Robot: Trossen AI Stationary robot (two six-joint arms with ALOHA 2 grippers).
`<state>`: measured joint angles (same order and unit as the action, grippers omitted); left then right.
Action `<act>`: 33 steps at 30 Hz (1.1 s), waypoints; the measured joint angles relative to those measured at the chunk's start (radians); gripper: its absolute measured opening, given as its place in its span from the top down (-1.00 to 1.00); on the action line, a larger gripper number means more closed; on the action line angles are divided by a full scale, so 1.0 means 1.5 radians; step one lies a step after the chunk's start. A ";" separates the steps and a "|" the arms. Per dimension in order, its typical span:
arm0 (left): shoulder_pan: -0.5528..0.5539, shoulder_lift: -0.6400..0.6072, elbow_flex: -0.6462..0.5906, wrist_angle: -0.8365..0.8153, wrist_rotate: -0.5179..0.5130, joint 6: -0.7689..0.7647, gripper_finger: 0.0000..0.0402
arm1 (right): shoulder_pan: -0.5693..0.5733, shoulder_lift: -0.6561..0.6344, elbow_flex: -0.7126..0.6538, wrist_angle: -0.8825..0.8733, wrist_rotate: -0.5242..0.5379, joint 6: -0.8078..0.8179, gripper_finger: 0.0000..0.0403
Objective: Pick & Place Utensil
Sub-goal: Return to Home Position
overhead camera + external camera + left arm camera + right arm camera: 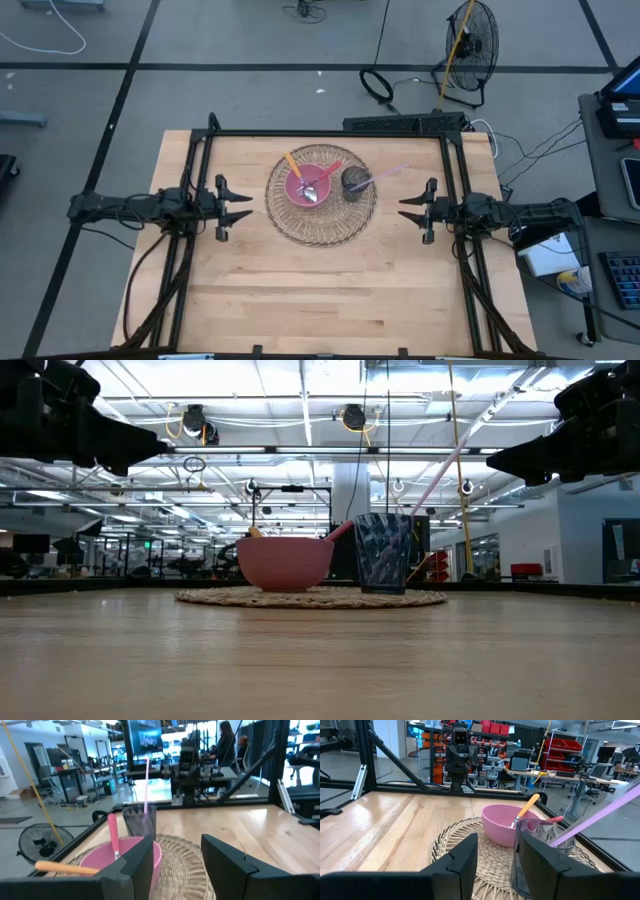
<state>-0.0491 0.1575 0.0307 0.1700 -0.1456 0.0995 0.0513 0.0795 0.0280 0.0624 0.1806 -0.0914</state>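
Pink straw in blue cup, woven mat round overhead, edge-on low

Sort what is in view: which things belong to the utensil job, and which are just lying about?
Job: woven mat; pink bowl with orange spoon in it; blue cup holding pink straw; left hand and right hand, open, either side of the mat.
Lying about: fan on the floor; power strip at the table's far edge.

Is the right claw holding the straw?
No, the straw stands in the cup on the mat, while the right claw sits open and empty off to the mat's side.
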 joint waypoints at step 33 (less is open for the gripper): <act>-0.007 -0.103 0.002 -0.134 0.074 0.029 0.15 | 0.000 0.000 0.000 0.020 0.001 0.000 0.36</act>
<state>-0.0589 0.0036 0.0334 -0.0307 -0.0347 0.1430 0.0515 0.0795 0.0280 0.0925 0.1818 -0.0908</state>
